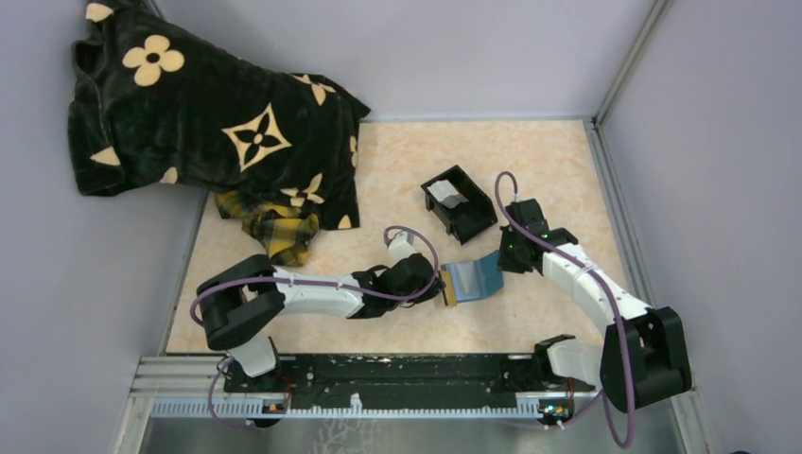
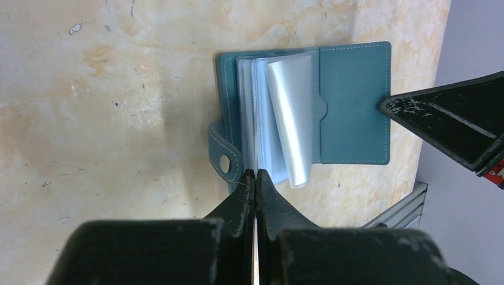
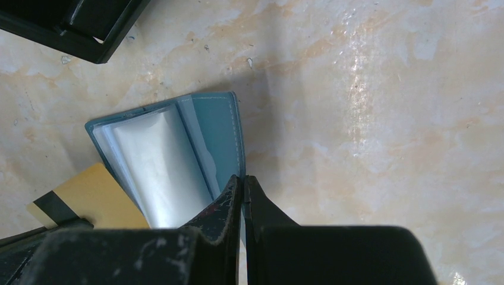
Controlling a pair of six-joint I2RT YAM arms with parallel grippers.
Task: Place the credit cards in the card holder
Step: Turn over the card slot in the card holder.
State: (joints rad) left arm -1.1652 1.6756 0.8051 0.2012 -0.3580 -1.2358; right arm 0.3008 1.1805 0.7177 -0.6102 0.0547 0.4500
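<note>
The flat blue stitched folding card holder (image 1: 478, 277) lies open on the peach marbled tabletop (image 1: 378, 170), toward 4 o'clock of its centre, clear plastic sleeves (image 2: 291, 119) fanned up from its spine; at its 9 o'clock side the left gripper (image 2: 255, 178) is clamped tight on a thin rectangular yellow card (image 3: 95, 199) with a black stripe; at 2 o'clock the right gripper (image 3: 242, 179) is fully closed, its tip touching the cover's rim; at 12 o'clock, apart, stands a black open-topped plastic box (image 1: 470, 216) holding a pale grey-white card (image 1: 444, 195); well off at 10 o'clock lies a black flower-patterned blanket (image 1: 189, 113) over yellow plaid cloth (image 1: 274, 232).
</note>
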